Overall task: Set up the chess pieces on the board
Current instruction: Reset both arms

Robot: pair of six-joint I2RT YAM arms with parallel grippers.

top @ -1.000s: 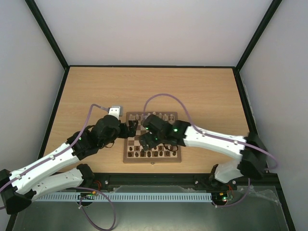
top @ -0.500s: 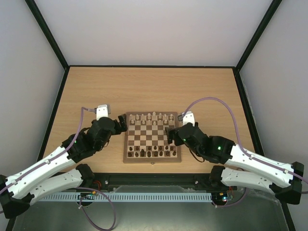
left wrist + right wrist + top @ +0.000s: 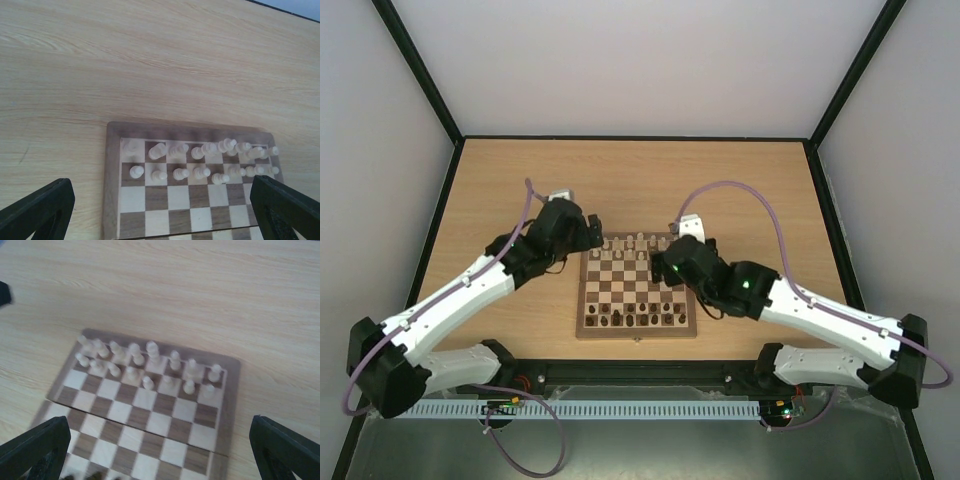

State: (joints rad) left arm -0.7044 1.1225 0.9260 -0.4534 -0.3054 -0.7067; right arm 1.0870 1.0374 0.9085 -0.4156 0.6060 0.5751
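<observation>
Sitting flat on a smooth light wood table (image 3: 740, 190) between pale walls (image 3: 380, 150), a square checked wooden board (image 3: 638, 334), small cream chess pieces (image 3: 158, 150) in two rows along its far edge, dark pieces (image 3: 635, 320) along the near edge, left pincer (image 3: 590, 232) and right pincer (image 3: 665, 265) both spread wide.

The counter (image 3: 740, 190) is a pale wooden top with a fine straight grain running left to right, bounded by a dark rim; the board (image 3: 638, 333) lies flat on it, square to its edges, close to the near edge and roughly midway between its sides; bare wood surrounds the board on every side, with the widest stretches to the left and right.
</observation>
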